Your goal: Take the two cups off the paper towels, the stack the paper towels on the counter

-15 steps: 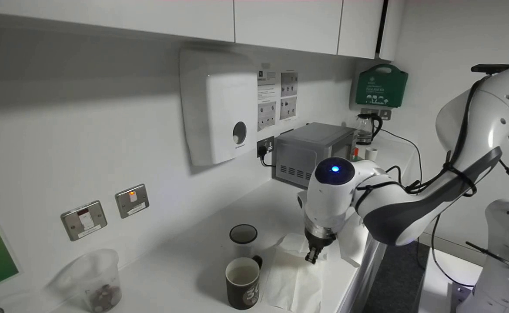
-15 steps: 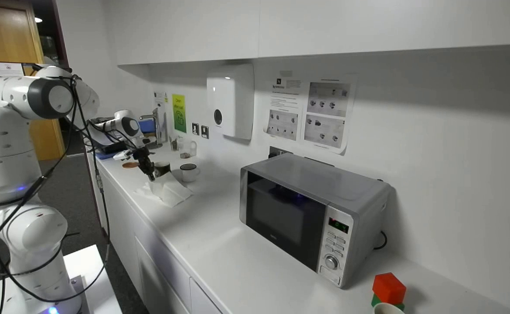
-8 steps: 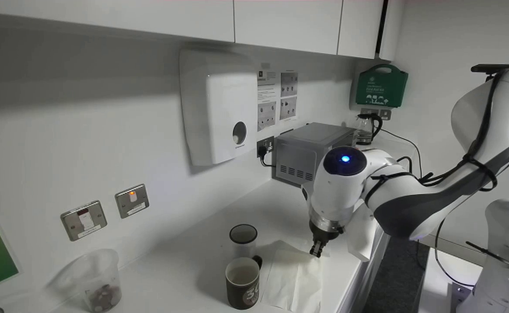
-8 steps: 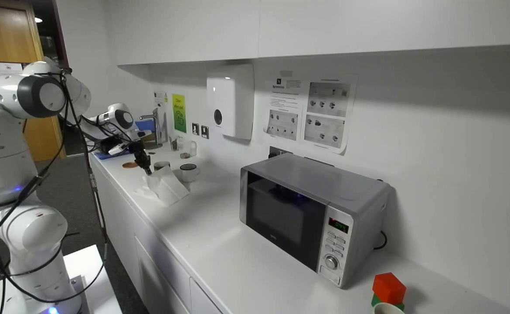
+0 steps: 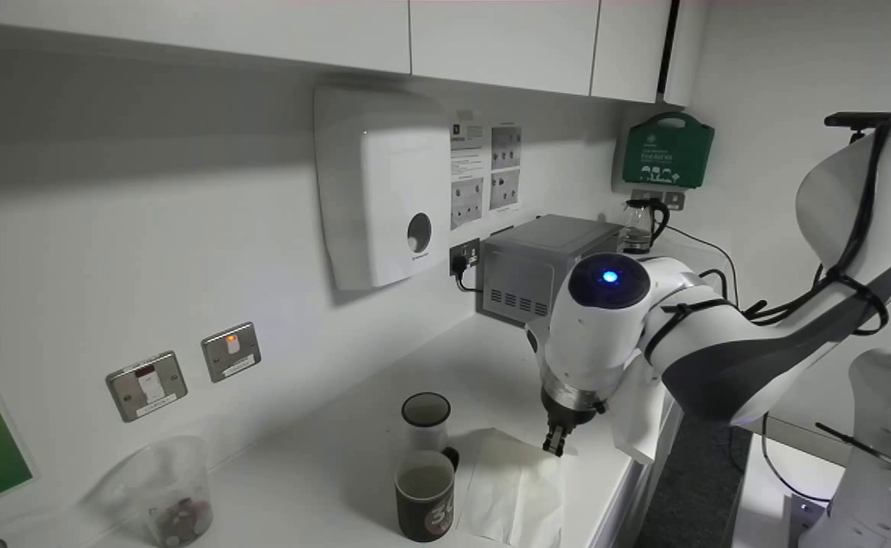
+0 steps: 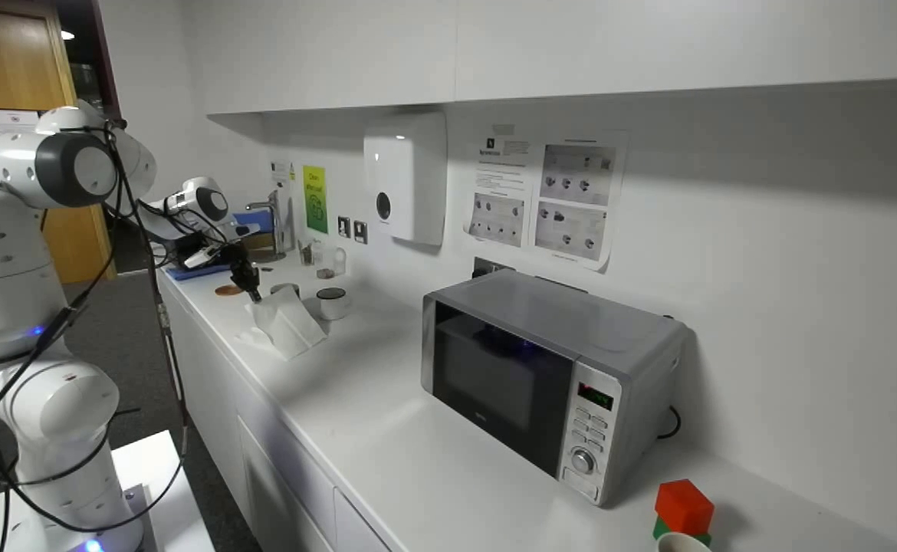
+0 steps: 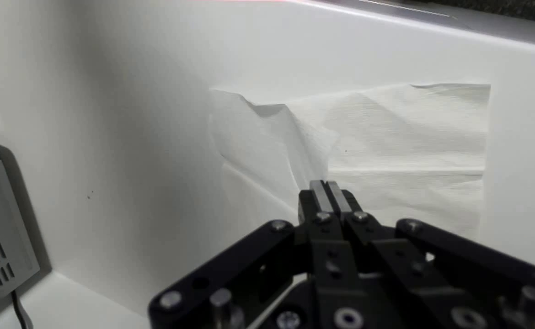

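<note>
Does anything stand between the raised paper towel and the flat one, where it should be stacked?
Nothing visible does: in the wrist view, no object shows between the raised towel, pinched in the tool, and the flat towel. The dark mug and pale cup stand beside them.

White arm (image 5: 720, 335), black gripper (image 7: 325, 183), cables (image 5: 867, 198) all over

The arm I'm driving remotely is glossy white, chunky and rounded, with a big dark grey panel (image 5: 735, 378) behind the wrist (image 5: 590, 342). That wrist's got a round black cap (image 5: 586, 289) with a bright blue light (image 5: 609, 277) in it, plus a silver metal collar (image 5: 570, 396) lower down. Black cables run along the outside, some in loose loops, cinched on with black ties (image 5: 860, 288). My gripper's black too: chunky linkages (image 7: 224, 262), shiny screws (image 7: 278, 225) and a pair of pale grey pads (image 7: 320, 196).
</note>
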`<move>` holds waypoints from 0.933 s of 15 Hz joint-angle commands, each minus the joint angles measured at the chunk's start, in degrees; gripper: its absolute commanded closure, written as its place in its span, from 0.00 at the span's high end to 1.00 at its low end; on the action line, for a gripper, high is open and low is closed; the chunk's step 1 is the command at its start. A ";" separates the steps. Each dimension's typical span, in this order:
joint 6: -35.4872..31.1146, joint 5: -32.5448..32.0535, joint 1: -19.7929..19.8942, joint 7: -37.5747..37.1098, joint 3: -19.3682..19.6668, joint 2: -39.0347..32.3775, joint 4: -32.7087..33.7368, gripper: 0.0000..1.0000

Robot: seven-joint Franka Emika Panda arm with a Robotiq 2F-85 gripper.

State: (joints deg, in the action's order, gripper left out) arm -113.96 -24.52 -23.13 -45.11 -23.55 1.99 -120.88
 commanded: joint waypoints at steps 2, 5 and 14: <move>4.44 -2.31 -0.71 -0.03 -1.38 -2.43 4.39 0.00; 6.04 -2.86 -1.24 0.02 -1.79 -3.94 6.41 0.00; 9.67 -3.85 -4.87 -0.23 -1.57 -8.79 12.09 0.00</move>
State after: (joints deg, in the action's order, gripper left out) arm -107.67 -26.68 -26.71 -45.09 -25.17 -4.80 -112.01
